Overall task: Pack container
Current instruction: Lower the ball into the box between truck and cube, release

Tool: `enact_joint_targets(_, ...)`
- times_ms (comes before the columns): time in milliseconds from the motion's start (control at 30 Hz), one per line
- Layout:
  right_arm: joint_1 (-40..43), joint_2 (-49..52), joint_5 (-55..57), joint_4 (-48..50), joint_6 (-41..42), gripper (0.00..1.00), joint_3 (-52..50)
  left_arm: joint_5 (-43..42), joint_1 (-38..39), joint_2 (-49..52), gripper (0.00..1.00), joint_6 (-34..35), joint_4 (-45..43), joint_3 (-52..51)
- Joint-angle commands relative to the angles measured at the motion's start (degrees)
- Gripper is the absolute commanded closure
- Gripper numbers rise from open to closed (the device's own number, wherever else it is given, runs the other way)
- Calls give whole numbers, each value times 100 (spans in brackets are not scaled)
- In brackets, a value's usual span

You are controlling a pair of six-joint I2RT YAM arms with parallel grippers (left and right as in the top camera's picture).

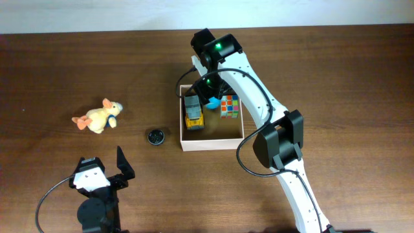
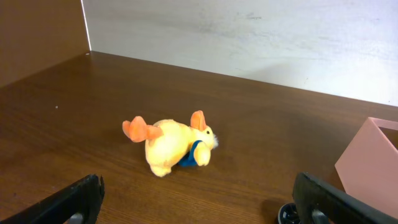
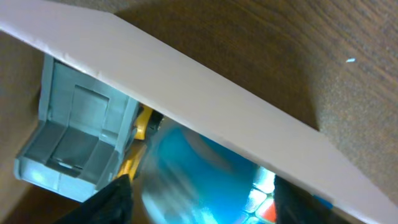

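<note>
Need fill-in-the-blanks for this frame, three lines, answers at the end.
1. On the table, outside the container, lies a yellow plush ___.
2. Next to the toy truck in the container sits a multicoloured ___.
3. The left gripper is ___, holding nothing.
Answers: duck; cube; open.

Dark brown wood table [image 1: 336, 71] (visible grain); pale wall [image 2: 249, 37] behind.

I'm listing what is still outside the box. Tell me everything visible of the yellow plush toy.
The plush toy looks soft, with a yellow body, orange extremities and a small blue patch near its head. It lies on its side on the wooden table, left of the container and well apart from it. Only the table touches it.
</note>
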State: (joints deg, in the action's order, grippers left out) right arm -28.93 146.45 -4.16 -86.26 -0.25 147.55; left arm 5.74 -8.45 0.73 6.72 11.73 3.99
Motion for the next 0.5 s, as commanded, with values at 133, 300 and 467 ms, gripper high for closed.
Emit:
enact_joint_targets(133,-4,9,-35,17,-85,29,74,-101,-35,-7,1,-11,-20,-46)
enact_joint_targets(300,-4,-20,-37,9,-105,29,90,-101,-35,-7,1,-11,-20,-46)
enact_joint_targets(467,-4,-254,-286,-247,-175,29,337,-101,-35,-7,1,-11,-22,-46)
